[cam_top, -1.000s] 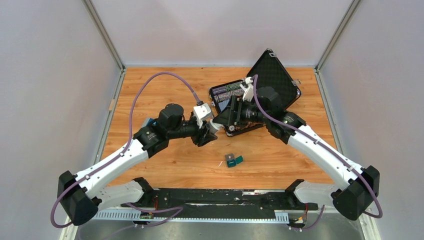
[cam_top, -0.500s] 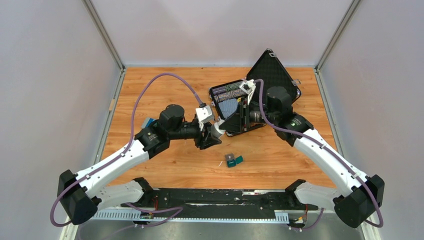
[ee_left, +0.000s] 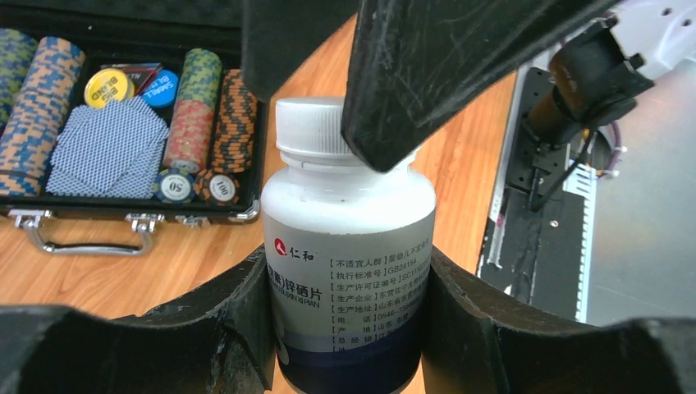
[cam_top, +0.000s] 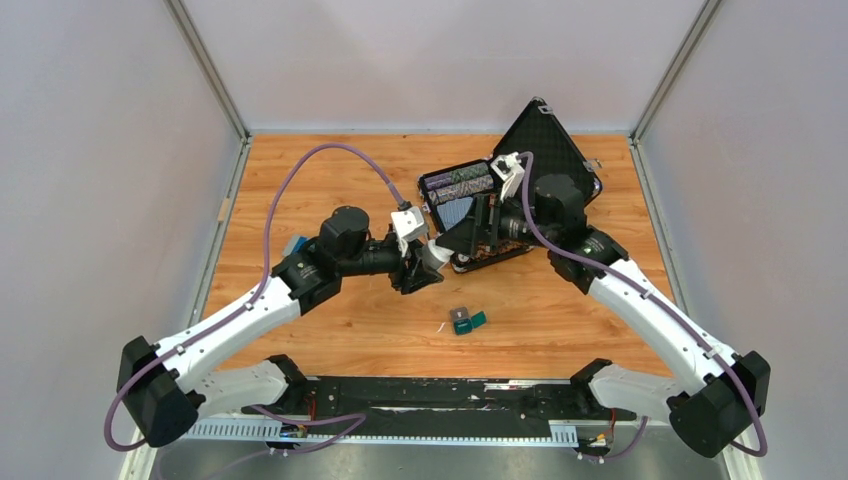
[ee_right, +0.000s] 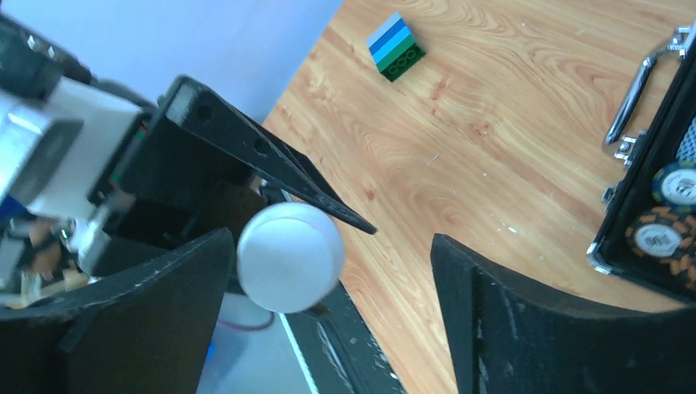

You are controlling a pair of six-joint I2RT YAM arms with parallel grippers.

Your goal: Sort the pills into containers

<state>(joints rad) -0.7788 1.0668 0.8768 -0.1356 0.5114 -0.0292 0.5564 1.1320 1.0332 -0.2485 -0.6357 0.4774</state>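
**While your left gripper (ee_left: 349, 312) clamps the bottle (ee_left: 349, 246), the right one stands open at the cap**

When you look through the left wrist camera, you see the white bottle upright between two black fingers (ee_left: 205, 328). They press on its lower half from both sides. The printed label with a red mark faces the camera. The white cap (ee_left: 324, 131) sits on the bottle. One black finger of your right gripper (ee_right: 331, 242) comes in from the top of that view and covers the right side of the cap. Whether it touches the cap, I cannot tell.

From the right wrist camera you see the cap from above, as a white round shape. It is between the two fingers of the right gripper, whose jaws are wide apart. The cap is just beside the finger on the left of that picture and well apart from the other one. This gripper holds nothing.

In the top view both grippers meet over the middle of the table (cam_top: 380, 330), just in front of the black case (cam_top: 545, 140). The case has its lid raised and shows chips (ee_left: 201, 107) and blue cards (ee_left: 107, 148).

The small teal box (cam_top: 467, 320) lies on the table nearer to the arm bases, apart from both grippers. Its lid is open and the grey inside shows. A small white thing lies just beside it, too small to name. A brick (ee_right: 396, 47) with blue and green layers rests on the table on the left arm's side, well apart from the box.
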